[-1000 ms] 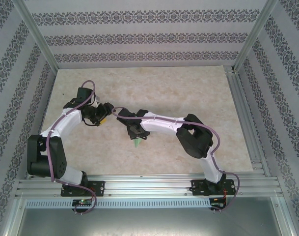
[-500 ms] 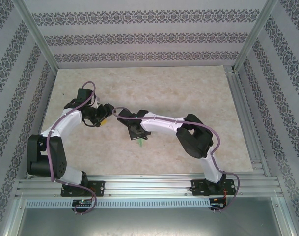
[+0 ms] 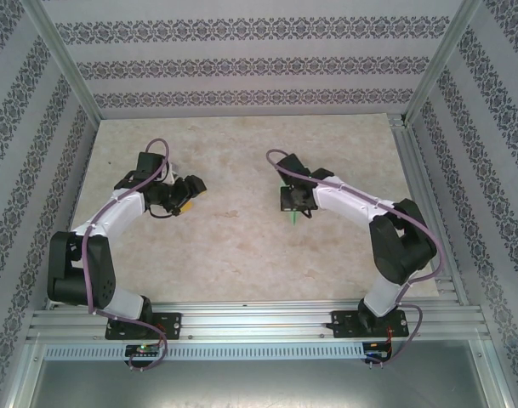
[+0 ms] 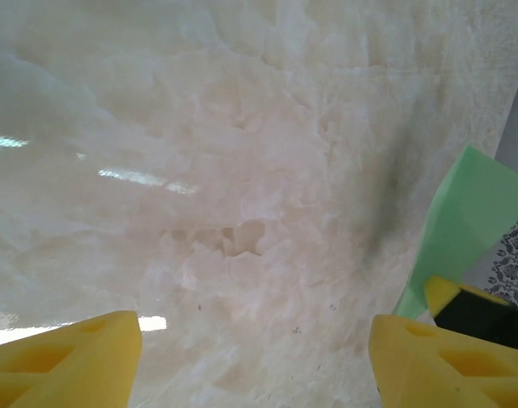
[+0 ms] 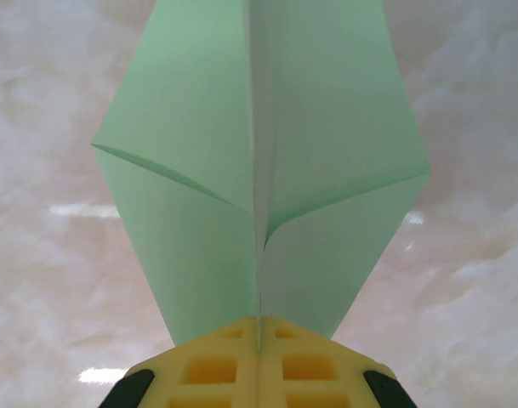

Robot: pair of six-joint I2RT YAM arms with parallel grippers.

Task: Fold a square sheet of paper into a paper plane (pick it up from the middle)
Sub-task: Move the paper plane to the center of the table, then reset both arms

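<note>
Plane [image 5: 259, 153], light green and folded to a dart with a centre crease, is pinched near its middle by the right gripper [image 5: 259, 330], whose jaws are closed flat on the crease line. Its long axis runs straight through those jaws, both wings spreading evenly to either side. From above, only a green sliver shows under that gripper, toward the near edge; it appears held clear of the table [image 3: 241, 255], though contact cannot be ruled out. Left gripper [image 3: 193, 187] stands well apart to the left, jaws spread wide with nothing between them, the plane lying off to its right. Judgement: folding looks complete; any hand-over or set-down rests with the right arm.
</note>
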